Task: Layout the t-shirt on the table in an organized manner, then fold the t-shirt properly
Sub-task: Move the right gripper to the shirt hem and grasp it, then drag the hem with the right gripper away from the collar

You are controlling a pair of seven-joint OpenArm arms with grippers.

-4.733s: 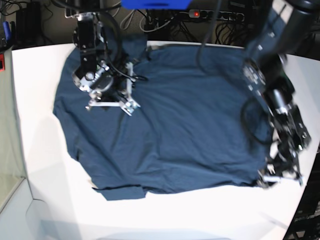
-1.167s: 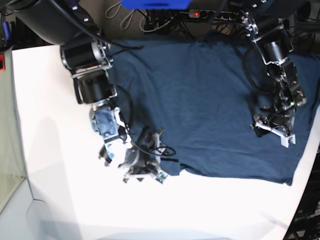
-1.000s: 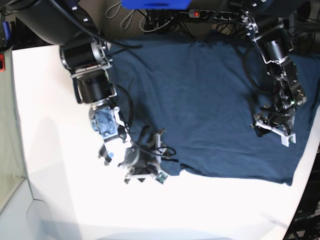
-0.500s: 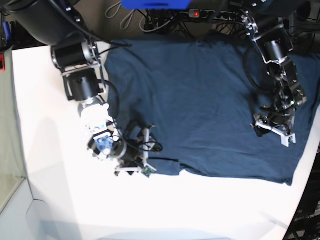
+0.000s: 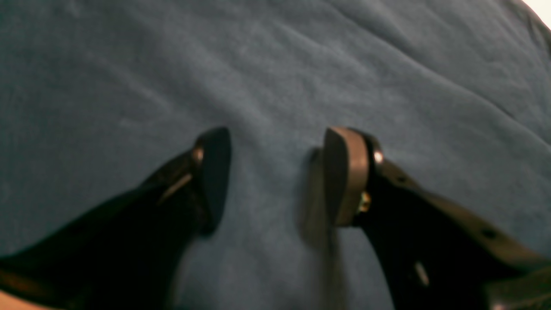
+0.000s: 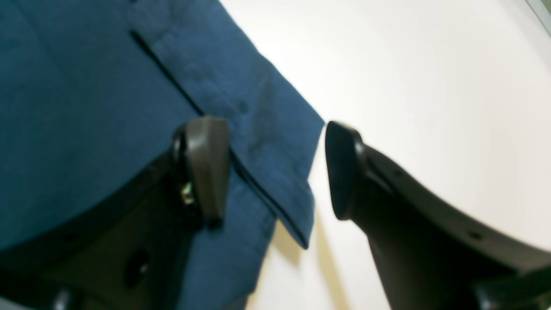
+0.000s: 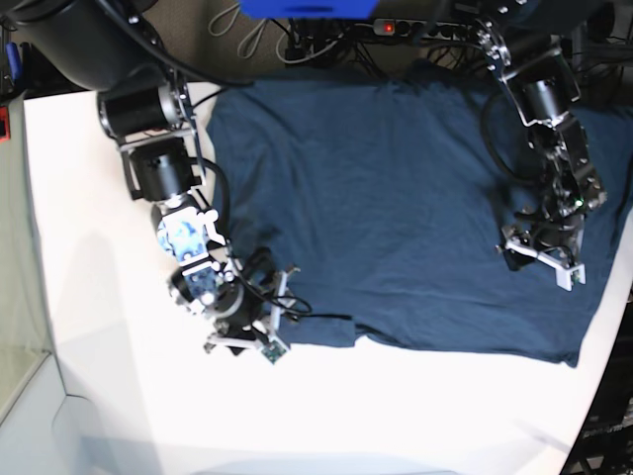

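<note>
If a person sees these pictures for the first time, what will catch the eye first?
First comes the dark navy t-shirt, spread flat over most of the white table. Next, the right gripper stands open at the shirt's folded sleeve edge, one finger over cloth and one over bare table. The left gripper is open too, pointing down at the plain fabric near the shirt's other side.

The t-shirt (image 7: 396, 208) lies spread on the table (image 7: 99, 396), toward its far right.
</note>
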